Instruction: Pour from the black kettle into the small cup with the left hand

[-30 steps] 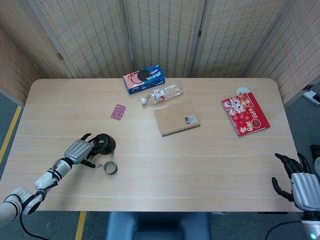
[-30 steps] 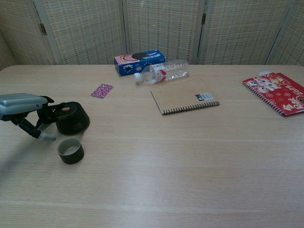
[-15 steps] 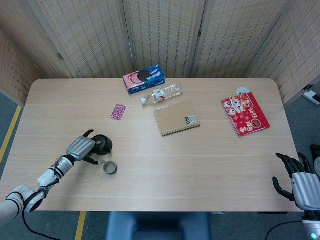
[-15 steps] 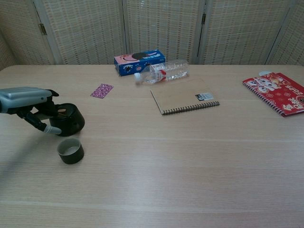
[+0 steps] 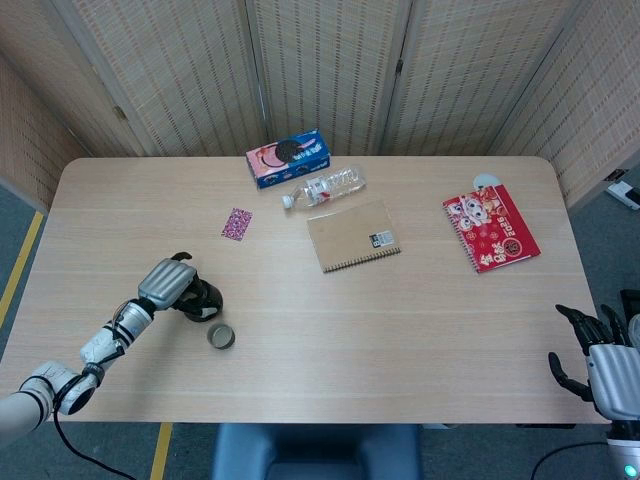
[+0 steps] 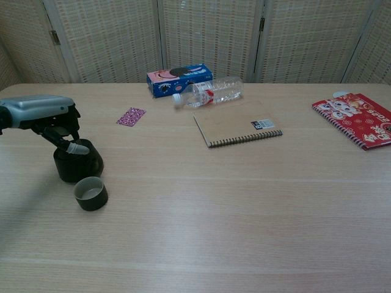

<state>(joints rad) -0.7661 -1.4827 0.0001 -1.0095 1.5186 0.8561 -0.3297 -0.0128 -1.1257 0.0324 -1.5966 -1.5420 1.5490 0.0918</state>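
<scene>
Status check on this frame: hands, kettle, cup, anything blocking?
Left hand on top of black kettle, fingers over it. Right hand idle off table edge, open. Small cup upright beside kettle. Nothing between them.

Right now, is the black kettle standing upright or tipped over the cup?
Upright. The black kettle sits flat on the table, left robot hand on top of it; the small cup stands apart in front.

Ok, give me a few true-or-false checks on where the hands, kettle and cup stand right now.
1. The left hand is on top of the black kettle. True.
2. The small cup lies tipped on its side. False: it stands upright, beside the kettle.
3. The right hand holds the water bottle. False: it holds nothing, near the table's edge; the bottle lies by the cookie box.
4. The kettle stands on the table. True.
</scene>
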